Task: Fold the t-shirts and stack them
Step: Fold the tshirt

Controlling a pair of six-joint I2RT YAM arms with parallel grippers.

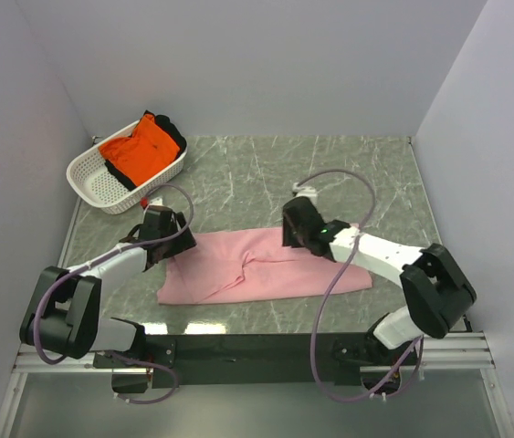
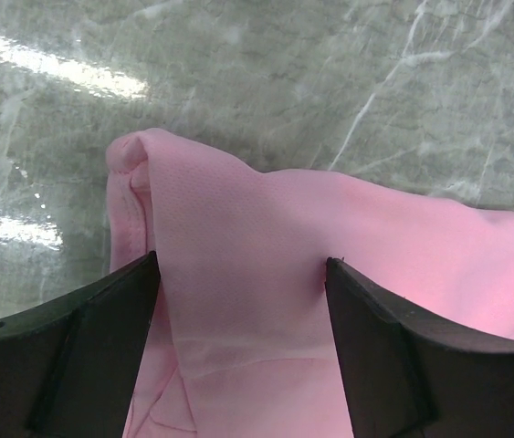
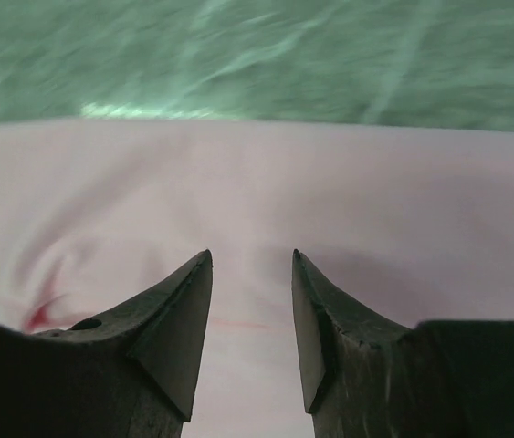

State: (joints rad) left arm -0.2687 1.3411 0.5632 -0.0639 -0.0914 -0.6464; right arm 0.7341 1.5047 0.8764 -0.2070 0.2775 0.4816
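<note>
Light pink fabric t-shirt [image 1: 257,269] on green marble worktop [image 1: 348,173], long axis left-right.
White perforated plastic basket [image 1: 88,182] holding bright orange t-shirt [image 1: 142,151] stands far-left; left tool [image 2: 243,274] and right tool [image 3: 252,265] open.

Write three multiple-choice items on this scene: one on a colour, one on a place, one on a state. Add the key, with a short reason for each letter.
1. The t-shirt spread on the table is:
A pink
B blue
C green

2. The orange t-shirt lies:
A flat on the table
B in the white basket
C on top of the pink t-shirt

3. The left gripper is:
A shut on fabric
B open above the pink t-shirt
C out of view

Key:
1 A: the spread fabric is pink in every view.
2 B: the orange cloth sits inside the basket at the far left.
3 B: its jaws stand wide apart, with pink fabric beneath them.
</note>
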